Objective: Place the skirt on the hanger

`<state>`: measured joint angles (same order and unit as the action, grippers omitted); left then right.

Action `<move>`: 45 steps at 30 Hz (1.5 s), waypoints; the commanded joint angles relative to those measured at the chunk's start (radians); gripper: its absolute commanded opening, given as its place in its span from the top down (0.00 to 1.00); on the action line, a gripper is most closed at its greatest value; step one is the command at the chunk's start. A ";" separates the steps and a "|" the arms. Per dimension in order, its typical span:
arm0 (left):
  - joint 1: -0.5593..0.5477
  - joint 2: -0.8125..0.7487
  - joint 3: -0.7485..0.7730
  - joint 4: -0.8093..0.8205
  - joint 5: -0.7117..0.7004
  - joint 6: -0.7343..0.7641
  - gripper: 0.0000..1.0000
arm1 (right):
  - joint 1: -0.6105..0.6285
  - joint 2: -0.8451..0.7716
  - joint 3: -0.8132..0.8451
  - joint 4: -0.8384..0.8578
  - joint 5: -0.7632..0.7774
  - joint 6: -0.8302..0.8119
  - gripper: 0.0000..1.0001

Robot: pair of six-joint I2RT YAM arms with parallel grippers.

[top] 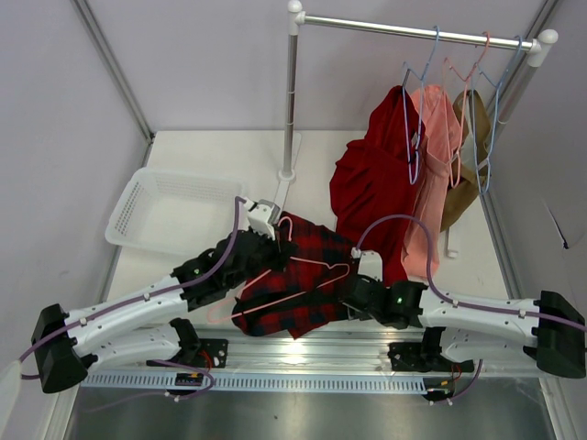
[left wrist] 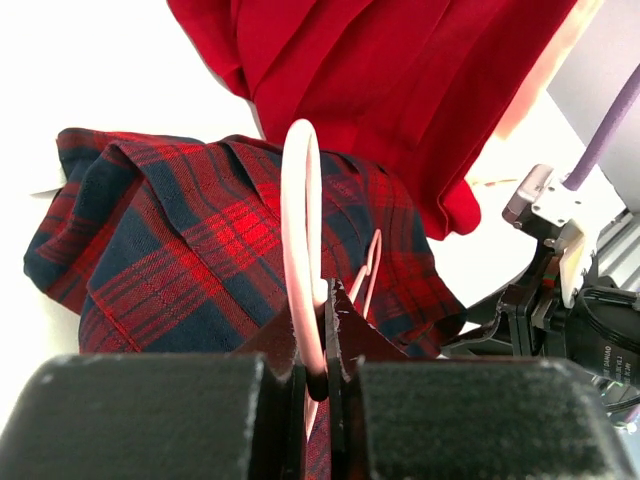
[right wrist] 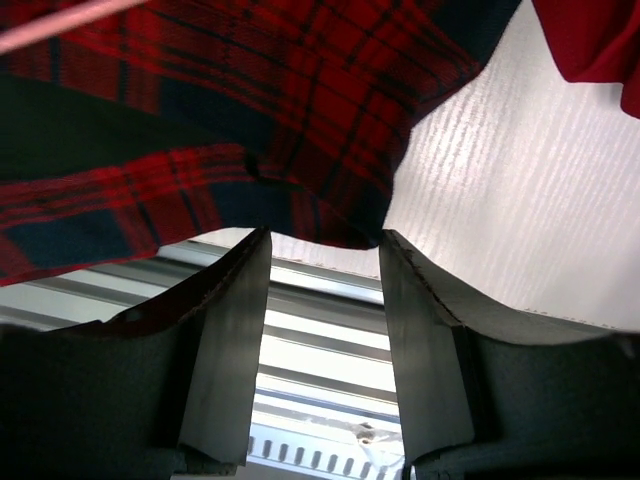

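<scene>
Currently the table (top: 202, 147) carries the skirt (top: 298, 275), crumpled between the two arms and just in front of the hanging plain red garment (top: 371, 183). Hanger (left wrist: 300, 220) is held above the skirt, its hook loop clamped tight in the left gripper (left wrist: 322, 300). Right gripper (right wrist: 325, 245) sits at the skirt's near right edge, jaws apart, with the fabric edge just past its fingertips.

The white desk (top: 211, 151) carries a white mesh basket (top: 147, 188) at about ten o'clock, standing flat near the left edge. The foot of a clothes rack (top: 285, 174) stands at twelve o'clock. The plaid skirt (top: 307, 284) lies crumpled at six o'clock, close to the near edge.
</scene>
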<state>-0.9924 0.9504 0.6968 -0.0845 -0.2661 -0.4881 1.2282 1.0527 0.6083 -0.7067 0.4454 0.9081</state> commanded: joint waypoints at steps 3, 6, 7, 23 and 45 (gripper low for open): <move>0.012 -0.015 -0.014 0.057 0.004 0.025 1.00 | 0.010 0.004 0.041 0.032 0.038 0.100 0.51; 0.011 -0.015 -0.020 0.068 0.010 0.022 1.00 | 0.010 0.044 0.030 0.072 0.033 0.144 0.60; 0.011 -0.012 -0.019 0.069 0.010 0.022 1.00 | 0.010 0.061 0.028 0.100 0.027 0.150 0.63; 0.011 0.001 -0.011 0.074 0.021 0.028 1.00 | 0.125 0.086 0.099 0.033 0.127 0.347 0.62; 0.011 -0.006 -0.005 0.065 0.027 0.029 1.00 | 0.036 0.171 0.030 0.131 0.135 0.291 0.69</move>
<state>-0.9894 0.9512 0.6800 -0.0608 -0.2325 -0.4870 1.2785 1.2087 0.6277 -0.6044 0.5354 1.2221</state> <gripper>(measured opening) 0.054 0.311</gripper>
